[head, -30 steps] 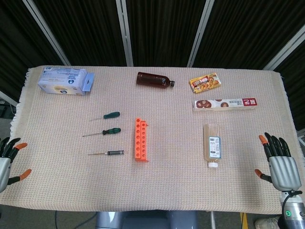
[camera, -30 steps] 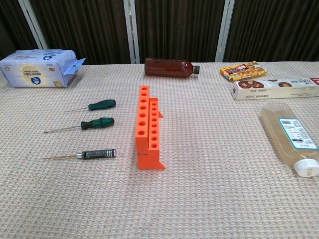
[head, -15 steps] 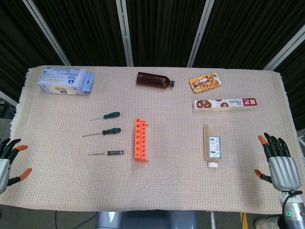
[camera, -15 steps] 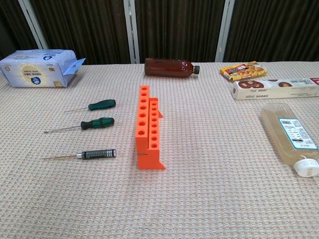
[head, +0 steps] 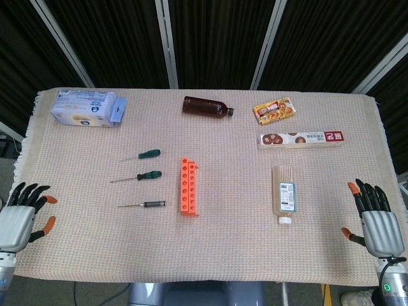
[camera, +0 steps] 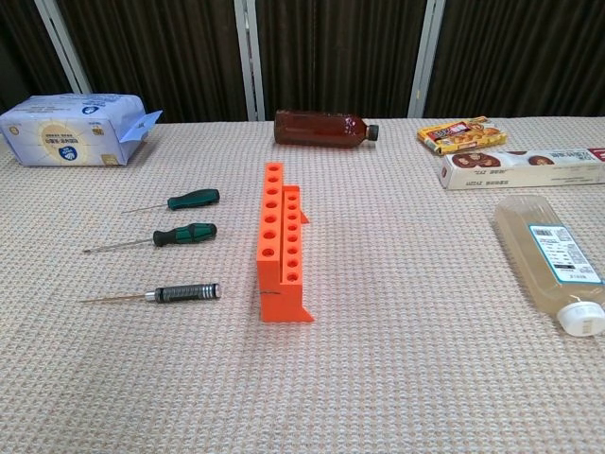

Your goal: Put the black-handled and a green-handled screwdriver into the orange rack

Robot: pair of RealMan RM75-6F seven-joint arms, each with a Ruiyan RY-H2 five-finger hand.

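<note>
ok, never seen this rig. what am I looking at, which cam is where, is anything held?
It is a two-armed robot at a table, each arm ending in a human-like hand. The head view looks down from above; the chest view looks across the table from lower down.

In the head view the left hand and right hand sit at the near table corners, fingers apart, holding nothing. The chest view shows neither.

On the woven cloth lie the orange rack, with every hole that shows empty, and to its left the black-handled screwdriver and two green-handled screwdrivers.

Also there: a brown bottle, a pale bottle, a tissue pack, a yellow snack pack and a long biscuit box.
</note>
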